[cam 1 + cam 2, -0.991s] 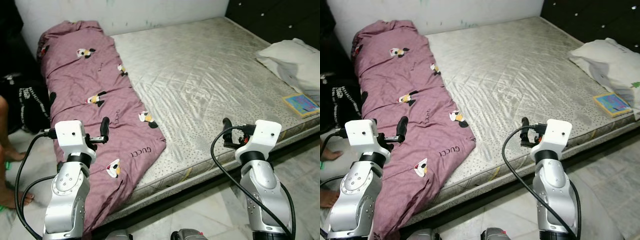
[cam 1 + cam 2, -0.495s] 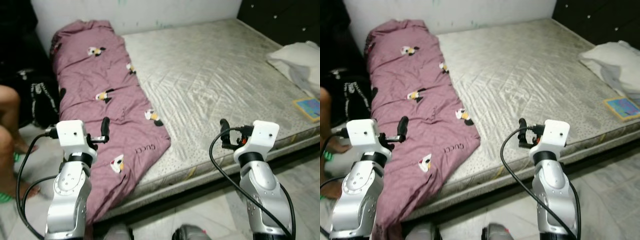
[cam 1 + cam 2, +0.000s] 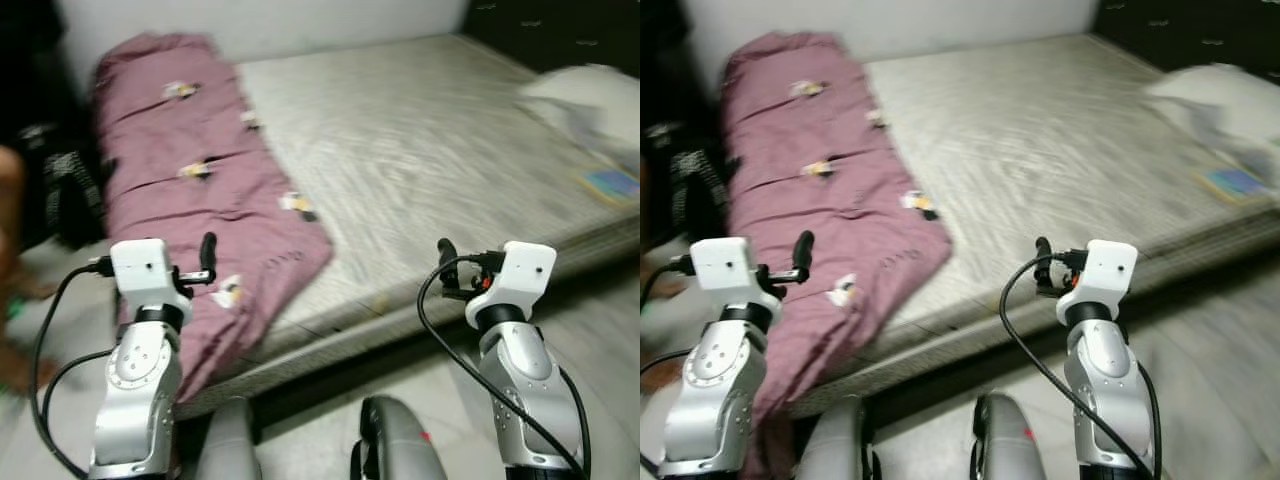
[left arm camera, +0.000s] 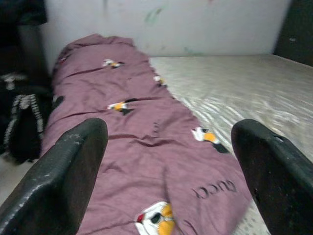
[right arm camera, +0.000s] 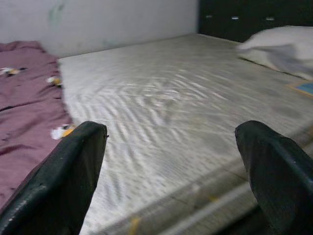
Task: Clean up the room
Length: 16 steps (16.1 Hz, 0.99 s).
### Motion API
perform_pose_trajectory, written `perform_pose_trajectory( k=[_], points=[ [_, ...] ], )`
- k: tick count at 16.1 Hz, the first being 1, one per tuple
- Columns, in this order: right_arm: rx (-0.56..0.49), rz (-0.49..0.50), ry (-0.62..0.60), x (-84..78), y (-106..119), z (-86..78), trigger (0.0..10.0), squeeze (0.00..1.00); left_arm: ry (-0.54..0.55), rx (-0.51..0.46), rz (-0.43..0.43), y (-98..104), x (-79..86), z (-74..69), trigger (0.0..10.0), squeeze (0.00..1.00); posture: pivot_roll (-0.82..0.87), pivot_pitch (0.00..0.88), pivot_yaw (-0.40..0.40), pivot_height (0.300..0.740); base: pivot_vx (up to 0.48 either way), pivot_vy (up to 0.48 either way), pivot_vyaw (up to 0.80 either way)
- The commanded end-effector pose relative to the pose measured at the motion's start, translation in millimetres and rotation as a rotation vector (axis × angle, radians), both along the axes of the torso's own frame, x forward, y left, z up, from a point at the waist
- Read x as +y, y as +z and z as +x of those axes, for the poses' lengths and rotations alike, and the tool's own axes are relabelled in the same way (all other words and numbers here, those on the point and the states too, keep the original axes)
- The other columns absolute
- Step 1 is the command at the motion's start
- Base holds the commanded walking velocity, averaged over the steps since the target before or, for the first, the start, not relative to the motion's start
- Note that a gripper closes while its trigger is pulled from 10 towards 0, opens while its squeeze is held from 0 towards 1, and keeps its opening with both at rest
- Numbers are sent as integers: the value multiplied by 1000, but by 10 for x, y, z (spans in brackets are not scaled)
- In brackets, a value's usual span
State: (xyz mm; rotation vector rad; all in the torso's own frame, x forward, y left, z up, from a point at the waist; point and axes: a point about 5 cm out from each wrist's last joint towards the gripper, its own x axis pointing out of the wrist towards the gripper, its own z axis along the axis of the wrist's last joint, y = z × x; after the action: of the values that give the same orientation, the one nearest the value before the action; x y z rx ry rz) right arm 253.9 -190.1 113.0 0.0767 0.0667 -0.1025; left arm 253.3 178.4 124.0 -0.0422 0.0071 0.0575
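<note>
A purple blanket (image 3: pixel 190 190) with cartoon prints lies along the left side of the grey mattress (image 3: pixel 420 160), and its near end hangs over the bed's front edge. My left gripper (image 4: pixel 166 181) is raised in front of the blanket, short of it, open with nothing between its fingers (image 3: pixel 207 256). My right gripper (image 5: pixel 171 181) is held at the same height before the mattress's front edge, also open and empty, one finger (image 3: pixel 445 260) pointing at the bed. The eye views are blurred.
A white pillow (image 3: pixel 585 95) and a flat blue item (image 3: pixel 610 183) lie at the bed's right end. A black bag (image 3: pixel 60 190) sits on the floor left of the bed, beside a person's leg (image 3: pixel 8 185). My own legs (image 3: pixel 395 445) show at the bottom.
The whole picture has shifted and blurred, so the camera moved; my legs now show at the bottom. Both arms keep the same raised pose with fingers apart.
</note>
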Motion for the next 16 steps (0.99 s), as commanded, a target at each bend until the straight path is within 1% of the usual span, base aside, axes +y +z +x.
perform_pose_trajectory(
  k=[1, 3, 8, 15, 16],
  points=[
    [-16, -5, 13, 3, 52, 43, 10000, 0, 7, 3, -1, -4, 7, -9, 10000, 0, -35, 28, 6, 625, 0, 0, 0],
    [-17, -3, 22, 6, 55, 49, 10000, 0, -15, 10, -10, -13, 1, -12, 10000, 0, -35, 30, 4, 625, 0, 0, 0],
    [-21, -20, 44, 27, 62, 54, 10000, 0, -7, -2, -7, -4, 31, 4, 10000, 0, -38, 39, 2, 625, 0, 0, 0],
    [-25, -28, 68, 46, 68, 78, 10000, 0, -17, -9, -12, -4, 27, 22, 10000, 0, -39, 37, -1, 625, 381, 0, 0],
    [-26, -29, 70, 48, 70, 81, 10000, 0, -17, -9, -12, -3, 25, 24, 10000, 0, -38, 38, -1, 625, 398, 0, 556]
  ],
)
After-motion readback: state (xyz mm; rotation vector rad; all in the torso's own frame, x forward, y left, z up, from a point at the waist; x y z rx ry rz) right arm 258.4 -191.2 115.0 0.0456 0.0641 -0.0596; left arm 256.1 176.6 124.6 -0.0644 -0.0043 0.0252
